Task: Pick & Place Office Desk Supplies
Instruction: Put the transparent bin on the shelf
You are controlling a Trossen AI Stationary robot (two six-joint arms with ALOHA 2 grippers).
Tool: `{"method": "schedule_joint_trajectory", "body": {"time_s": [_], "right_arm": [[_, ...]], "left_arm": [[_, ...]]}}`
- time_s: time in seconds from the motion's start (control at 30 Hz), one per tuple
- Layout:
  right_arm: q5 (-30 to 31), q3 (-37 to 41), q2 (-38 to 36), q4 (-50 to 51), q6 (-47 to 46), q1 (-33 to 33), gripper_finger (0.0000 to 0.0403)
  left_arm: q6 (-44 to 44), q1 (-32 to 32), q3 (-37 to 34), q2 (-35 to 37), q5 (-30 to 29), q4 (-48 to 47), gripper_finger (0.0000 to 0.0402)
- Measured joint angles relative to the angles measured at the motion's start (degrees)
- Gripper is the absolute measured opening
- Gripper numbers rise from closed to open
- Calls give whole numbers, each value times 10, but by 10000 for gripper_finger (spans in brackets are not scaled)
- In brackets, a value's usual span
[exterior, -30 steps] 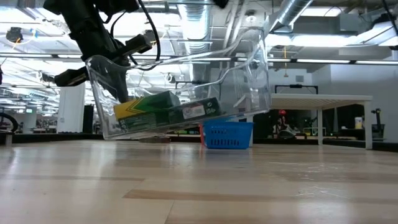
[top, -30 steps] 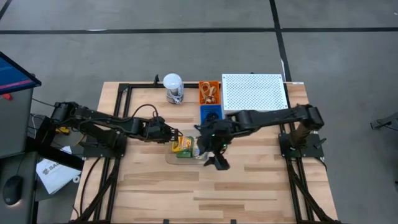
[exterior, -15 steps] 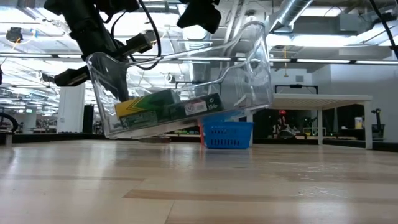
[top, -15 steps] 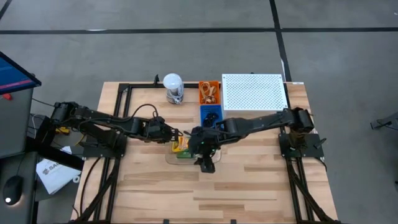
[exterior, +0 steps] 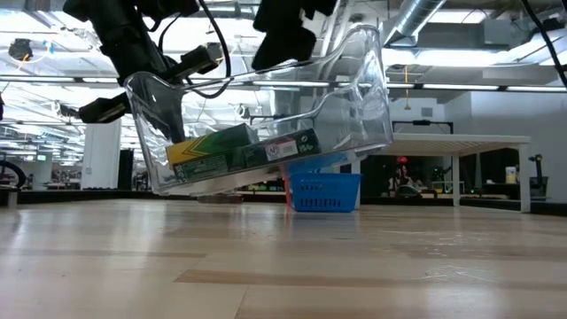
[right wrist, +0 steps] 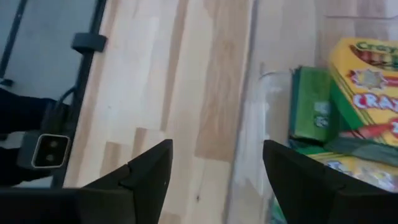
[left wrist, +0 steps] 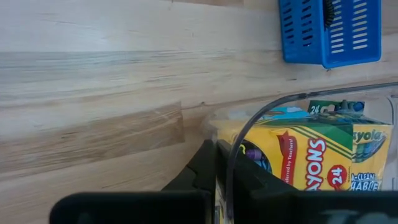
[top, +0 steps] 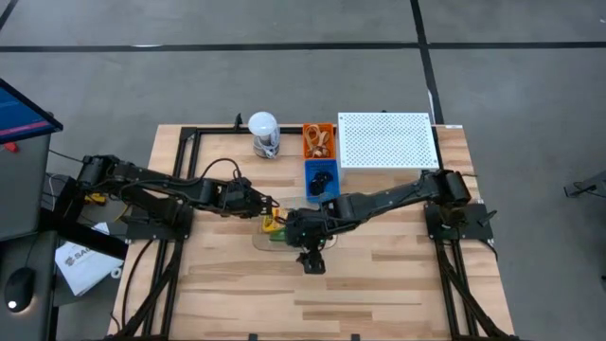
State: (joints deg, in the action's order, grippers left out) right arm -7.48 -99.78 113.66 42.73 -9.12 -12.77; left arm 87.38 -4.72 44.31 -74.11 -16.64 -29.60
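Near the centre of the bench [top: 379,284], a clear plastic bin [exterior: 354,115] is held tilted in the air, the whole bin clear of the wood in the low view, so the two crayon boxes [exterior: 239,151] inside have slid down against its lower wall. The tilt comes from the left end effector [top: 268,210], which reaches in from nine o'clock and is clamped tight on the bin's rim; the left wrist view shows the clear wall pinched between its dark fingers [left wrist: 205,165], with a yellow Crayola box pressed just behind it. Holding the bin this way probably steadies it and presents its open mouth to the other arm. The right end effector [top: 311,254] comes in from three o'clock and hangs just beside the bin's six o'clock side, its jaws spread wide and holding nothing; the right wrist view looks past its parted fingers [right wrist: 149,171] onto the bin's wall and the boxes inside. It seems placed either to reach for the boxes or to take the bin's free side. At twelve o'clock from the bin, a blue basket [top: 321,177] holds small dark clips and an orange basket [top: 319,140] behind it holds tan rubber bands, so those supplies look sorted already. The white perforated shelf [top: 388,140] and a white-lidded jar [top: 264,134] stand along the far edge.
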Motion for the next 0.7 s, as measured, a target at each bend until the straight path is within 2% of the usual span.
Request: {"method": "schedule_joint_trajectory", "body": {"time_s": [0.4, 0.7], "right_arm": [[1, 1, 48, 28, -15, 0, 238], [1, 0, 47, 15, -24, -3, 187]], "left_arm": [[-4, 0, 0, 0, 0, 8, 2], [-6, 0, 0, 0, 0, 10, 2]]}}
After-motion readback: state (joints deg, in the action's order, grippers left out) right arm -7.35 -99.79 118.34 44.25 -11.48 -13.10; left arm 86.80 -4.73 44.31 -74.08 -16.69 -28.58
